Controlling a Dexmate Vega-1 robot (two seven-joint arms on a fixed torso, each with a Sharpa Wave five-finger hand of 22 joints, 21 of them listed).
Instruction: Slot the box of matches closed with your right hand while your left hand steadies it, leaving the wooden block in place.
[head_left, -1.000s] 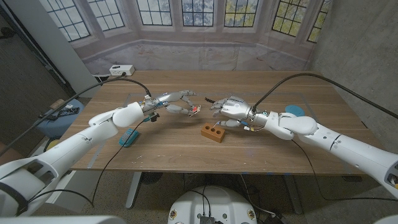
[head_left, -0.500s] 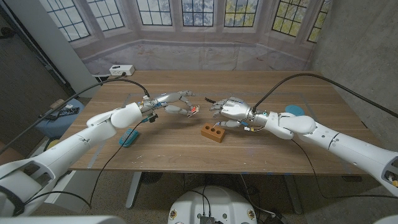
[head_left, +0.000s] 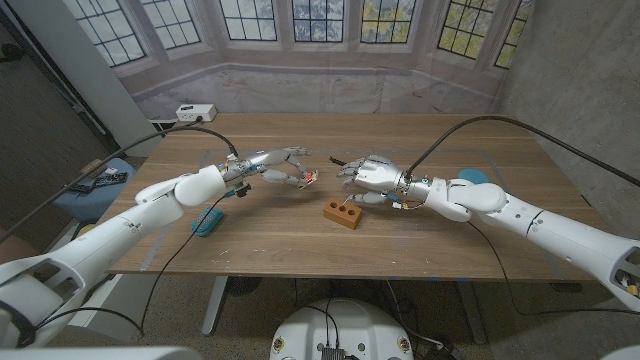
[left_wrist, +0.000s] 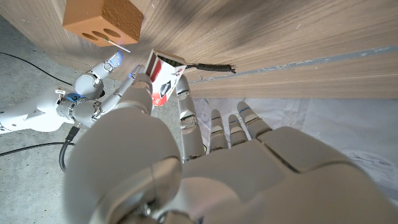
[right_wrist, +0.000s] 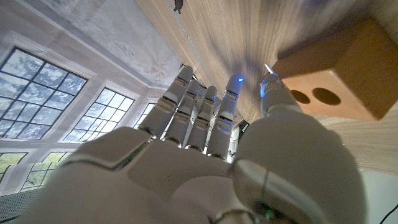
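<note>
Pinching the box of matches (left_wrist: 163, 79), left hand (head_left: 280, 166) leaves it in view; right hand (head_left: 368, 175) grip unclear.

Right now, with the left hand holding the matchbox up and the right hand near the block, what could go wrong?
1. The left hand grips the matchbox only at its fingertips, so a push from the right hand might twist it loose.
2. The wooden block lies close beside the right hand; a sweep toward the box could nudge it.
3. The drawer looks partly open, so a skewed push may jam it.
</note>
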